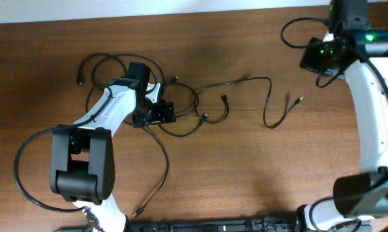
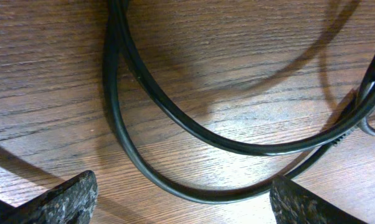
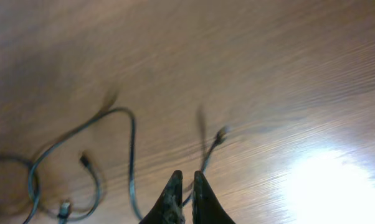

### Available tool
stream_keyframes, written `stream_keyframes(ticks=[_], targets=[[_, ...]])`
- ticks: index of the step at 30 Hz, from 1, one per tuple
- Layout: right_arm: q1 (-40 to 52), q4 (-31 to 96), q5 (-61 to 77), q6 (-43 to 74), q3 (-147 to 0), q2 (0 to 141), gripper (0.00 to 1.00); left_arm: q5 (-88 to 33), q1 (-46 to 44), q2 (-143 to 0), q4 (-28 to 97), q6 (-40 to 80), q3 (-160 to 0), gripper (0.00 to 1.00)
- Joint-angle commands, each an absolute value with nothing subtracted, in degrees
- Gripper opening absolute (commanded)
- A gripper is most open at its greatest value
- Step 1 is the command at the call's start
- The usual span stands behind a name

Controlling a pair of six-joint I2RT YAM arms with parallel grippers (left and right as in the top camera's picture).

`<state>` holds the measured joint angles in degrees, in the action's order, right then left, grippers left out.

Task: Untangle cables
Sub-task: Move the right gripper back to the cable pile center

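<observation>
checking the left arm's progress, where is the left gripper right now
In the overhead view the left gripper sits left of the table centre, over the tangled cables; its wrist view shows its open fingers either side of two loops.

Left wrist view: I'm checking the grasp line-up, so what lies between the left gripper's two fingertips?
In the left wrist view, the bottom of a looping cable dips between the open left gripper's fingertips, over the wooden table. A second strand curves just above.
</observation>
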<state>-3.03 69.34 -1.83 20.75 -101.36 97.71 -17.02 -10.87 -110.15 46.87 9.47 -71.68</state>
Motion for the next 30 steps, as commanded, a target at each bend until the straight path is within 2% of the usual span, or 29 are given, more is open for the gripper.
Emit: stream_keyframes(ticks=[1, 26, 27, 28, 30], targets=[[-3.0, 69.6, 7.6, 18.7, -101.3, 99.9, 0.04, -18.2, -11.0, -110.7, 46.7, 9.8, -71.2, 0.89], [-2.9, 70.5, 10.1, 18.7, -101.3, 100.5, 0.04, -18.2, -11.0, -110.7, 46.5, 9.8, -71.2, 0.89], [-2.6, 70.5, 10.8, 18.7, -101.3, 100.7, 0.05, -18.2, -11.0, -110.7, 46.4, 9.8, -71.2, 0.89], [-2.2, 70.5, 10.8, 18.7, -101.3, 100.8, 0.13, -18.2, -11.0, -110.7, 46.1, 9.8, -71.2, 0.89], [-0.2, 69.5, 10.8, 18.2, -101.2, 100.9, 0.22, -18.2, -11.0, -110.7, 45.9, 9.8, -71.2, 0.89]])
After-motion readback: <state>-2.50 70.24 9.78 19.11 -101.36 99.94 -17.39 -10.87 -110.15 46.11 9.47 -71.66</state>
